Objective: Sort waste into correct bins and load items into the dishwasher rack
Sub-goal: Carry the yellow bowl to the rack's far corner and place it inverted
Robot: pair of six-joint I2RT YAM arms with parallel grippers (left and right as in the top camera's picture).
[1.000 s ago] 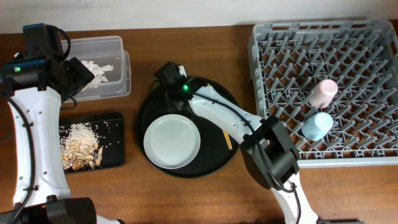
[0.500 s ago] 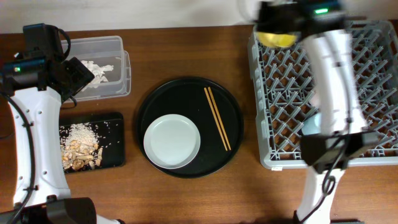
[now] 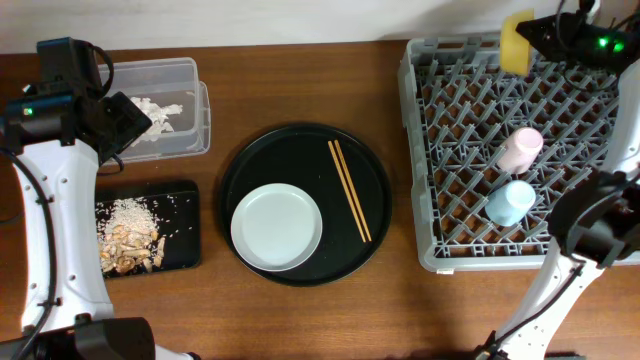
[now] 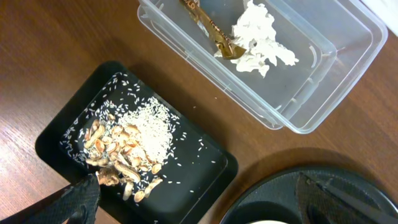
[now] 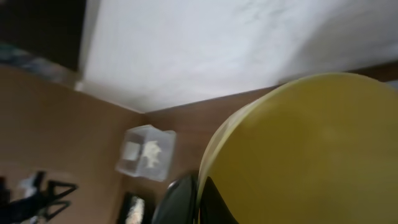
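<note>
- So, overhead: pink cup [image 3: 520, 148], blue cup [image 3: 510, 202] in rack [image 3: 450, 120]; right end effector [image 3: 535, 38], clamped on bowl [image 3: 516, 45], above rack's far corner; plate [image 3: 277, 227], chopsticks [image 3: 349, 190] not yet loaded.
- Left wrist: my left end effector [image 4: 196, 193] gapes empty; paper [image 4: 258, 40], wrapper [image 4: 211, 31] in tub [image 4: 323, 81], rice [image 4: 146, 127] sorted.
- Right wrist: bowl fills lower right of view.

**Desk:** Surface entry, please.

**Operator:** I log one brown wooden table [image 3: 300, 320], filling the frame below a pale strip along the top edge.

**Desk:** What rests directly on it?

**Operator:** I count four.
1. Clear tub [image 3: 203, 120], upper left.
2. Black rectangular tray [image 3: 185, 245], lower left, just below the tub with a band of bare wood between them.
3. Round black tray [image 3: 285, 155], centre, near both but touching neither.
4. Dishwasher rack [image 3: 480, 262], filling the right side, with a narrow gap of wood between it and the round tray.
</note>
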